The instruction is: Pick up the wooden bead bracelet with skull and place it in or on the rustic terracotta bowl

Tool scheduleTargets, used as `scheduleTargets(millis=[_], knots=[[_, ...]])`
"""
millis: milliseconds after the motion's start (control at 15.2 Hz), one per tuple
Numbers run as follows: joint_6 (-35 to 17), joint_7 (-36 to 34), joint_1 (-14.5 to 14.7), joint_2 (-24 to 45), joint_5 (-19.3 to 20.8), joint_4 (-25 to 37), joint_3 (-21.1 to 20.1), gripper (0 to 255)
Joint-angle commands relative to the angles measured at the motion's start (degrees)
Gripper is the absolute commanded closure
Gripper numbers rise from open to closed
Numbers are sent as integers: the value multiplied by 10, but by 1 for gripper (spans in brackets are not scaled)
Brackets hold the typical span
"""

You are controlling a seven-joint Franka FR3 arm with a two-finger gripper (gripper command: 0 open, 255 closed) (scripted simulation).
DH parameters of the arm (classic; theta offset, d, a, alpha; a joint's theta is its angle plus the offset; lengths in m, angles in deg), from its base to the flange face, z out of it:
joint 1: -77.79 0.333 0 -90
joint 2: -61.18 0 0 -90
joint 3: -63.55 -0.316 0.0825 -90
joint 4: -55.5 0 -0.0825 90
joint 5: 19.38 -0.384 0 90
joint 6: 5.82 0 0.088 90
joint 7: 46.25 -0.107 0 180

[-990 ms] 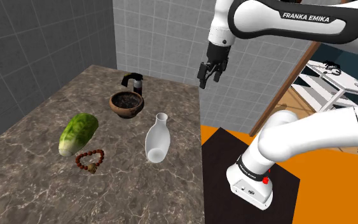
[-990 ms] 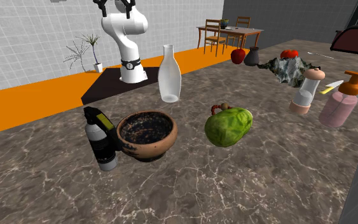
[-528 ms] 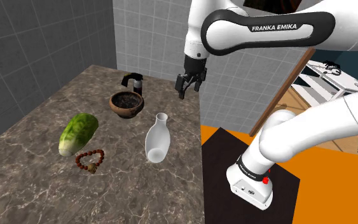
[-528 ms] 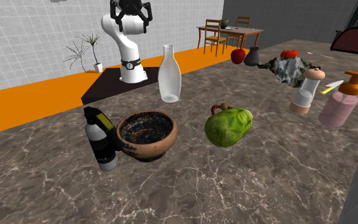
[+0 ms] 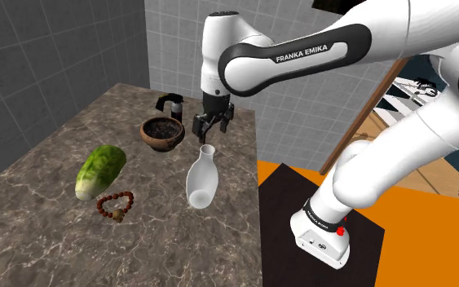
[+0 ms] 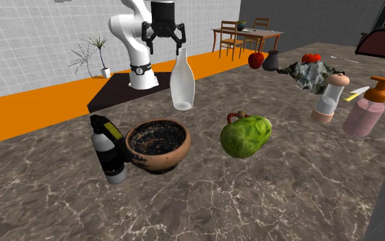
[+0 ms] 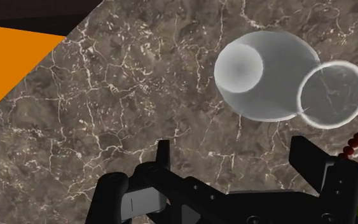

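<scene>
The brown bead bracelet (image 5: 115,205) lies flat on the marble counter (image 5: 48,236), next to the near end of a green cabbage (image 5: 99,170). In the second exterior view a bit of the bracelet (image 6: 236,116) peeks out behind the cabbage (image 6: 246,135). The brown bowl (image 5: 162,133) (image 6: 158,145) stands farther back, dark inside. My gripper (image 5: 208,133) (image 6: 163,45) hangs open and holds nothing. It is just above a white vase (image 5: 201,177) and beside the bowl. In the wrist view, a few beads (image 7: 355,143) show past one finger of the gripper (image 7: 234,159).
A black spray bottle (image 5: 170,106) (image 6: 107,148) stands against the bowl. The tall white vase (image 6: 182,81) (image 7: 273,76) is right under the hand. A pink soap dispenser (image 6: 366,108), a shaker (image 6: 329,98) and an apple (image 6: 256,60) stand at the second exterior view's right.
The arm has swung toward the shoulder view's left and come lower, from beyond the counter's edge to above the vase. The fingers stay open. Nothing on the counter moved.
</scene>
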Motion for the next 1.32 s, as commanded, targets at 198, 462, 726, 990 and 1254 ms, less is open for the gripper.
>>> scheduleTargets(millis=[198,462,726,990,1254], knots=[[-54,-48,8,100,20,45,-36,0],[-85,-92,19,188,54,96,-57,0],[-105,-136,39,278,96,159,-66,0],[-112,-175,70,368,138,233,-64,0],[-109,-203,108,458,172,319,-55,0]])
